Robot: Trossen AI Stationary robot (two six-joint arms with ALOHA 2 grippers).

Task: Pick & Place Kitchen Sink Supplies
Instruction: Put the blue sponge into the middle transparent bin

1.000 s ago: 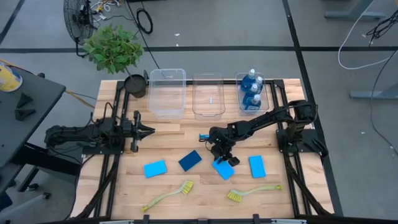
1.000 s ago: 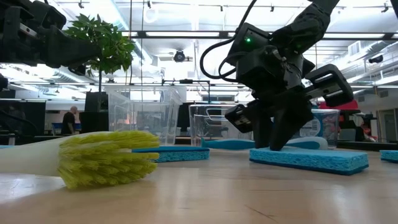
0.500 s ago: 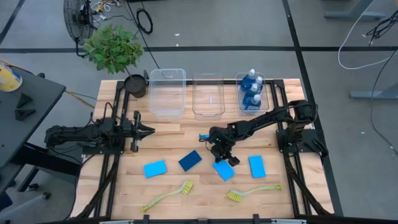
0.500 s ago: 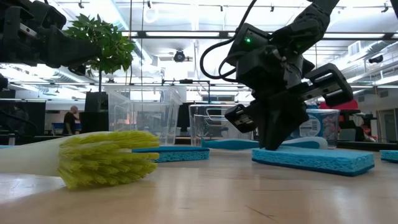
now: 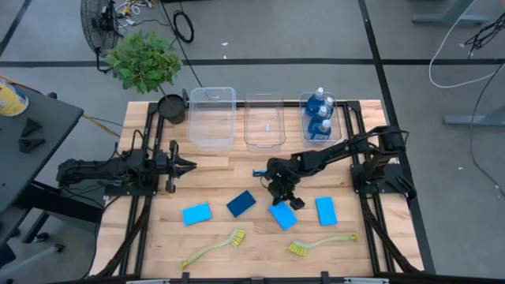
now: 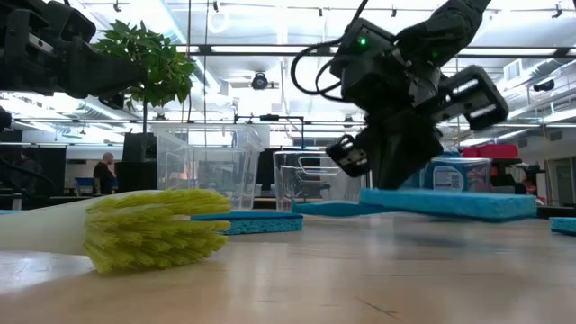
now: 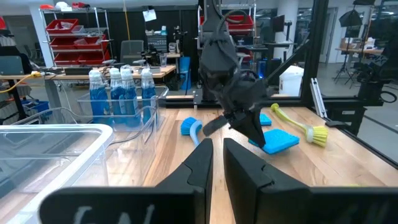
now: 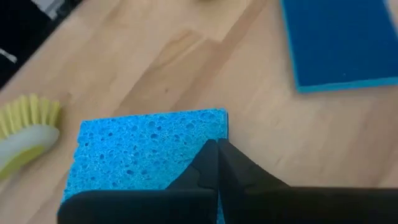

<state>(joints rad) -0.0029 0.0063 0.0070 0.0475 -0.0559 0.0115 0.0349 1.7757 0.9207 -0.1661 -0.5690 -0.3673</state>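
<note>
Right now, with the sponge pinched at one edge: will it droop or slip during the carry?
Probably little droop: the sponge hangs nearly flat off the table from the right gripper. Likely light and grippy, given its porous face. The edge-only pinch may let it swing.

right tool [image 5: 285, 199] closed mid-table, left tool [image 5: 187, 166] fingers nearly together, arm waiting

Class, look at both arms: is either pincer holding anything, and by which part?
The right pincer grips a blue sponge at one edge, lifted off the table. The left pincer holds nothing.
</note>
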